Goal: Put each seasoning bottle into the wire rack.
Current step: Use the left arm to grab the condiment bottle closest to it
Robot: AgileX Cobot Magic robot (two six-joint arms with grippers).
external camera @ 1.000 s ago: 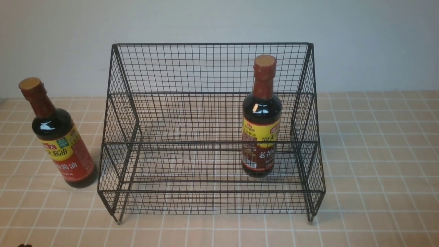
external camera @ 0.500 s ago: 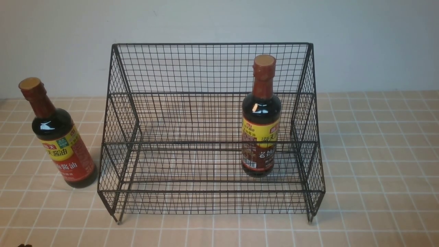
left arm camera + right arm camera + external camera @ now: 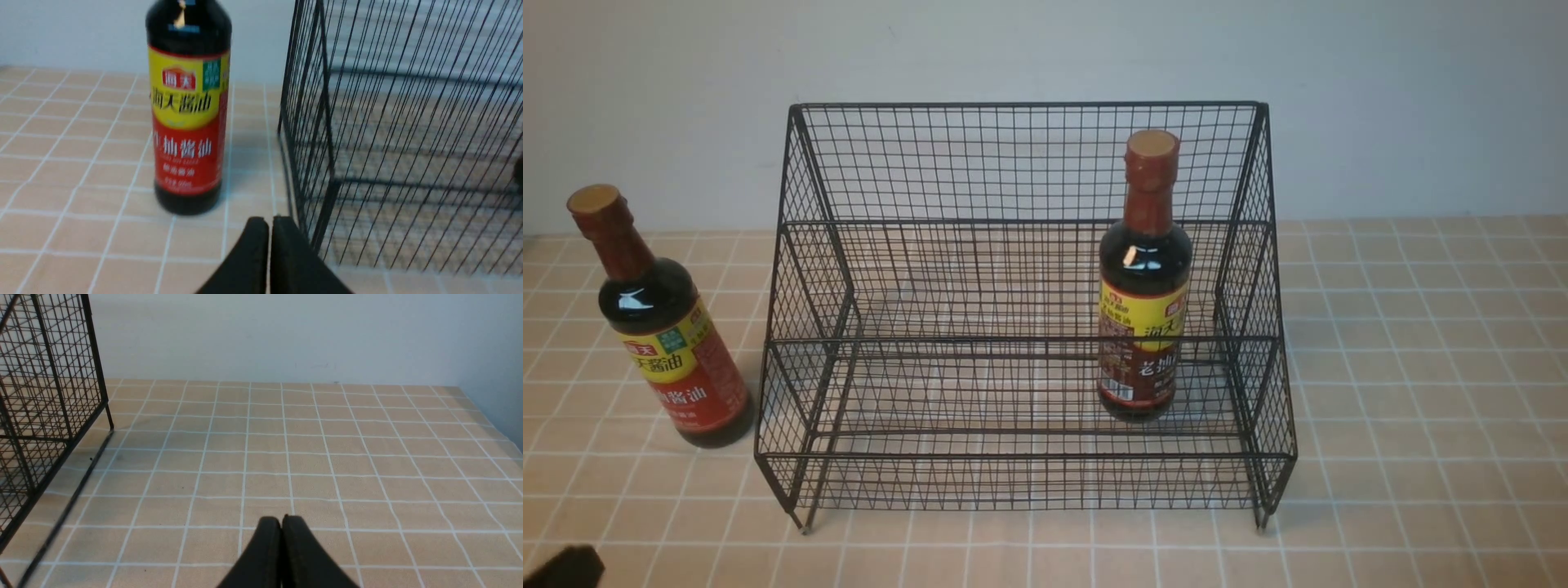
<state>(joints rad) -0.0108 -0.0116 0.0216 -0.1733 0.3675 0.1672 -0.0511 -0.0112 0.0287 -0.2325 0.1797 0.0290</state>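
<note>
On the tiled tabletop (image 3: 1421, 367), seemingly halfway through: with left gripper (image 3: 269, 223) closed and empty, open wide, then grasp red-label bottle (image 3: 674, 351) beside wire rack (image 3: 1029, 104).

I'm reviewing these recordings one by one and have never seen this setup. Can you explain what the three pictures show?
This is a two-armed robot at a tiled table. The front picture looks forward from between its arms; the other two come from a camera on each wrist. The black wedges there are the left gripper and right gripper, both shut and holding nothing. On the table stands a wire rack. The brown-label bottle stands upright inside it, toward its right side. The red-label bottle stands outside, beside the rack's left end.
</note>
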